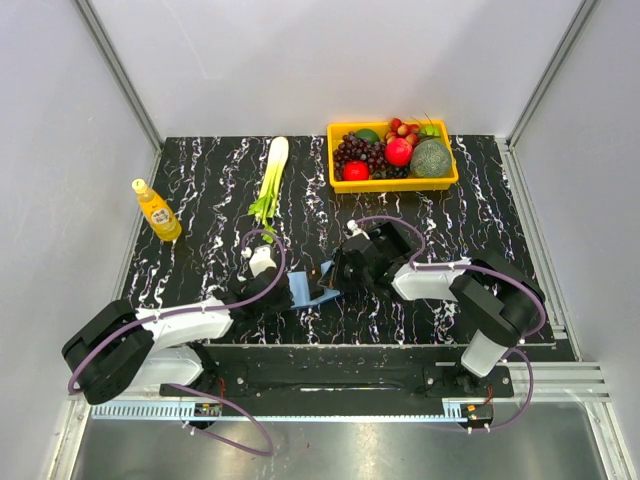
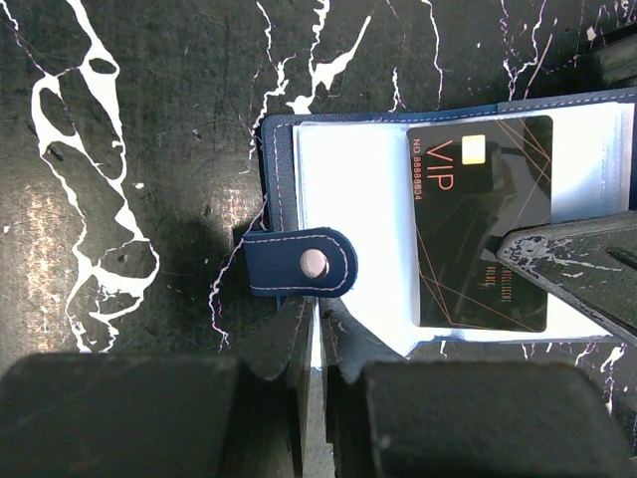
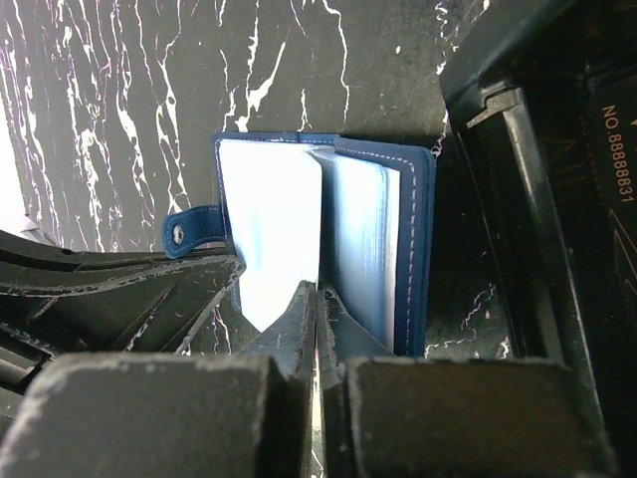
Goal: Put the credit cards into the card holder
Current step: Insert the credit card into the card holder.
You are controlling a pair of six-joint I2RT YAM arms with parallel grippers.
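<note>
Card holder (image 1: 308,290) sits open near the front edge of the table (image 1: 200,180), about mid-way btwn my two arms. The navy cover is spread and the pale blue inner sleeves are showing. Its snap strap (image 2: 299,264) sticks out over the cover edge on my left arm's side.

A black VIP card (image 2: 468,229) lies flat against the pale inner page, chip end up in the left wrist view.

Left pincer (image 2: 315,324) is narrow, w/ the tips nipping the holder's edge just below the strap. Right pincer (image 3: 317,299) is closed tight, tips at the fold btwn the sleeves. One finger lies across the VIP card's lower corner. Can't tell whether the card is actually pinched or only touched.

Just beside the holder, on the right arm's side, is a black tray (image 3: 537,199) w/ another dark numbered card (image 3: 612,149) in it.

Further back on the table are a bunch of celery, a yellow bottle (image 1: 157,212) at far left, and a yellow basket (image 1: 392,185) of fruit at the back.
</note>
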